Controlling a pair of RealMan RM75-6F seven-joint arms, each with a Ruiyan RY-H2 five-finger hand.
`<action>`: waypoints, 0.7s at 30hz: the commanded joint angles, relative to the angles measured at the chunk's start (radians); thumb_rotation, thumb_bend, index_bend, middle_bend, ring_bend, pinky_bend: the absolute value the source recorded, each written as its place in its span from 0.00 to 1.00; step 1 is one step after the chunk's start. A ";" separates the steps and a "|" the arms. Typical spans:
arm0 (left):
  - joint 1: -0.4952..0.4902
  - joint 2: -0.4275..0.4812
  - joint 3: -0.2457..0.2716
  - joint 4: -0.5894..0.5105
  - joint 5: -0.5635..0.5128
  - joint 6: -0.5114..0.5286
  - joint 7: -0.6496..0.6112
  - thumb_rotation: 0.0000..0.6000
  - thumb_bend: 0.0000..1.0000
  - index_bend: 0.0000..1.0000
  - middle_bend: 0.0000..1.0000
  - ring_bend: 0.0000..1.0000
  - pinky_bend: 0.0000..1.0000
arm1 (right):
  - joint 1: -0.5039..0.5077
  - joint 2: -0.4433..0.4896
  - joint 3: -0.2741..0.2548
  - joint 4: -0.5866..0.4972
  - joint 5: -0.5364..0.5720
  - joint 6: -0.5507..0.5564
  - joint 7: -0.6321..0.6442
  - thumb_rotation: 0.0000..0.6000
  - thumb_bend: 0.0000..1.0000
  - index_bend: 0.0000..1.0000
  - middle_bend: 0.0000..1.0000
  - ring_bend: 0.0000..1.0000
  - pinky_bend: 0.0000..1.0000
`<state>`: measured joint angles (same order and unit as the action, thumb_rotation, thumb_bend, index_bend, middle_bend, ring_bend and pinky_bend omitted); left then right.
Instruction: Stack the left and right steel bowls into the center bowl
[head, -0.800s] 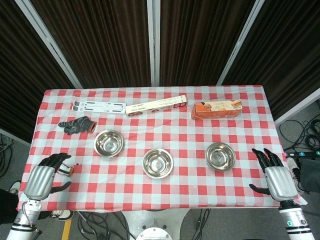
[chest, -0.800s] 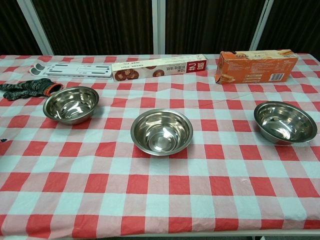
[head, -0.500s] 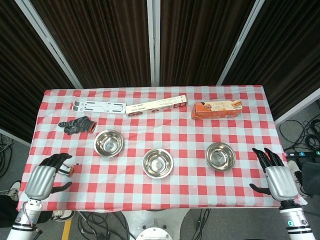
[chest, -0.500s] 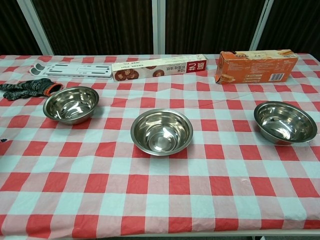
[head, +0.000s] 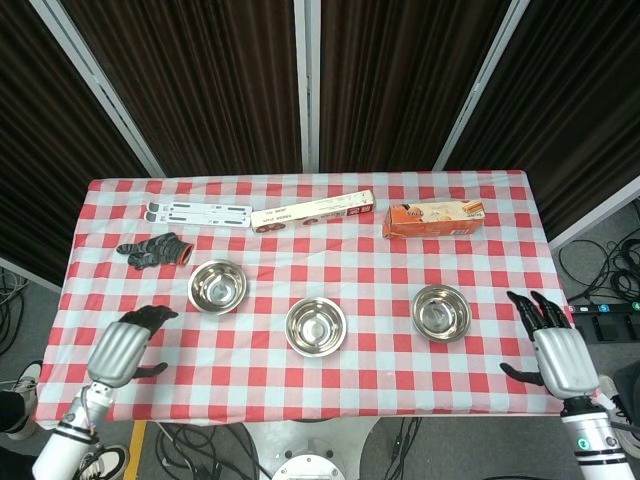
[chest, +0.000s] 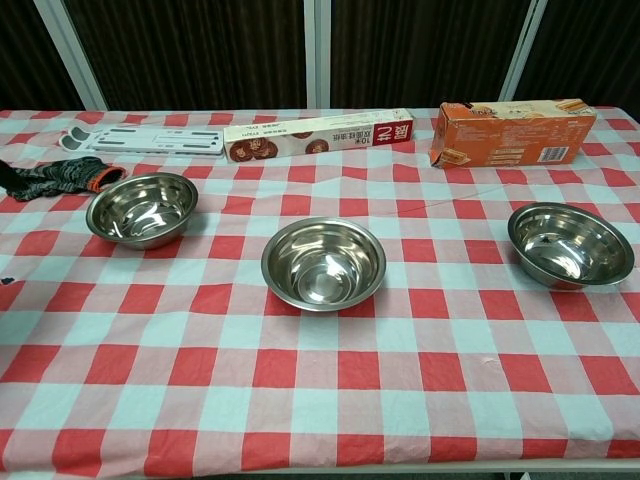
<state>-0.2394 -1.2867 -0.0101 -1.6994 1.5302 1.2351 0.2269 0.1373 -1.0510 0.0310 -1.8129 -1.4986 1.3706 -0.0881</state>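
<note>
Three steel bowls stand in a row on the red-and-white checked table. The left bowl (head: 217, 285) (chest: 141, 208), the center bowl (head: 316, 326) (chest: 323, 263) and the right bowl (head: 440, 311) (chest: 570, 244) are all upright and hold nothing. My left hand (head: 124, 345) hovers over the table's front left part, fingers apart, holding nothing, below and left of the left bowl. At the table's right edge my right hand (head: 555, 352) is open with fingers spread, to the right of the right bowl. Only a dark fingertip of my left hand shows in the chest view, at its left edge.
Along the back lie a white flat strip (head: 199, 211), a long foil box (head: 312, 211) (chest: 318, 135) and an orange carton (head: 435, 219) (chest: 512, 131). A dark glove (head: 154, 249) (chest: 55, 177) lies behind and left of the left bowl.
My left hand has moved right and inward from the left edge toward the left bowl. The right hand has barely shifted. The bowls have not moved.
</note>
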 joint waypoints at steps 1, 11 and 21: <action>-0.060 -0.059 -0.023 0.022 -0.032 -0.072 0.050 1.00 0.12 0.30 0.32 0.24 0.34 | 0.003 0.004 0.006 -0.004 0.009 -0.001 0.004 1.00 0.01 0.07 0.13 0.03 0.13; -0.142 -0.154 -0.056 0.116 -0.098 -0.160 0.076 1.00 0.12 0.30 0.33 0.24 0.35 | 0.002 0.006 0.005 0.015 0.022 -0.009 0.022 1.00 0.01 0.07 0.13 0.03 0.13; -0.216 -0.231 -0.083 0.261 -0.120 -0.203 0.080 1.00 0.14 0.30 0.35 0.25 0.35 | 0.001 0.003 0.005 0.025 0.024 -0.010 0.024 1.00 0.02 0.07 0.13 0.03 0.13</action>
<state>-0.4433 -1.5035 -0.0875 -1.4580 1.4162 1.0403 0.3144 0.1382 -1.0478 0.0360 -1.7881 -1.4753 1.3616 -0.0637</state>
